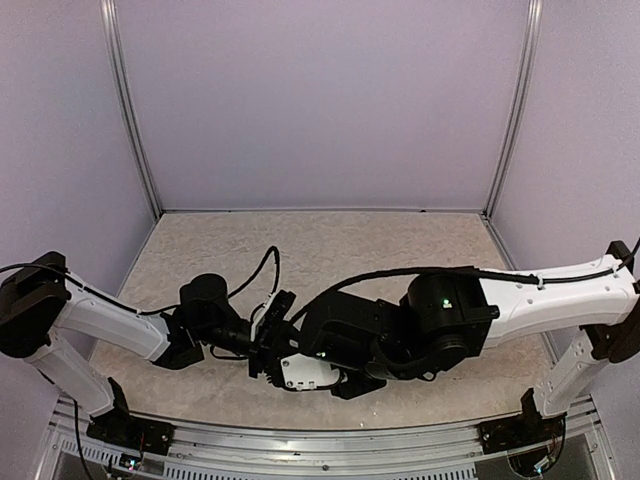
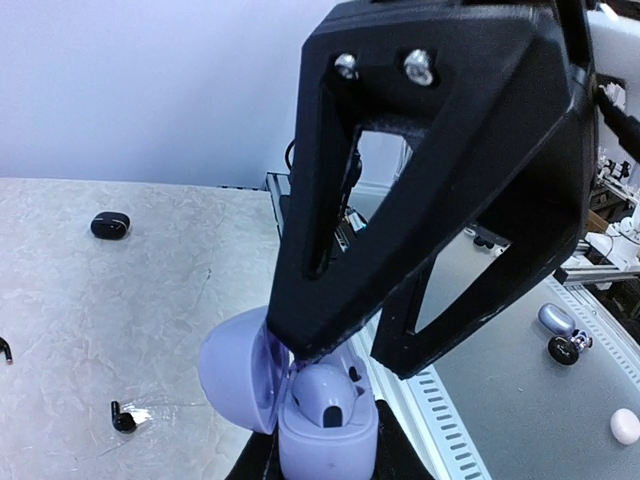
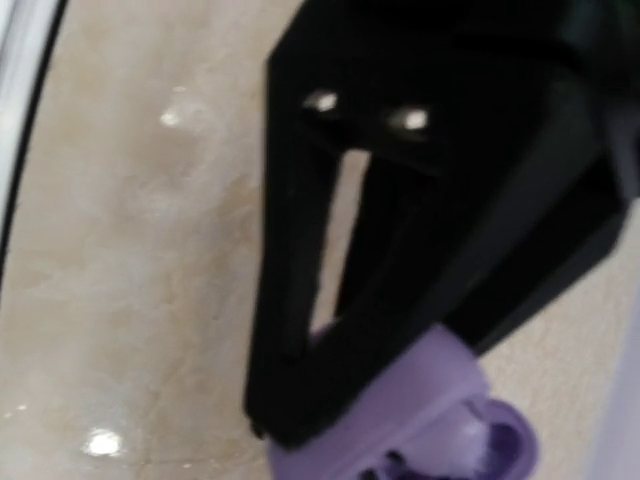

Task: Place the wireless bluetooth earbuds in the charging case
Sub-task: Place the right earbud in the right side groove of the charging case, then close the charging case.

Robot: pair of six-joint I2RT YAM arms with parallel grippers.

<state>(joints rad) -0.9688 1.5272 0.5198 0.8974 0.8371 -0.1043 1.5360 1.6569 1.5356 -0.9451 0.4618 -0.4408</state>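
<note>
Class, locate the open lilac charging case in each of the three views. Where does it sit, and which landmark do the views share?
Top external: not visible; hidden where the two arms meet.
Left wrist: the open lilac plastic charging case sits bottom centre, lid tipped left.
Right wrist: bottom right, blurred, cut by the frame edge.
Shared landmark: the pale marbled tabletop, in all three views.
</note>
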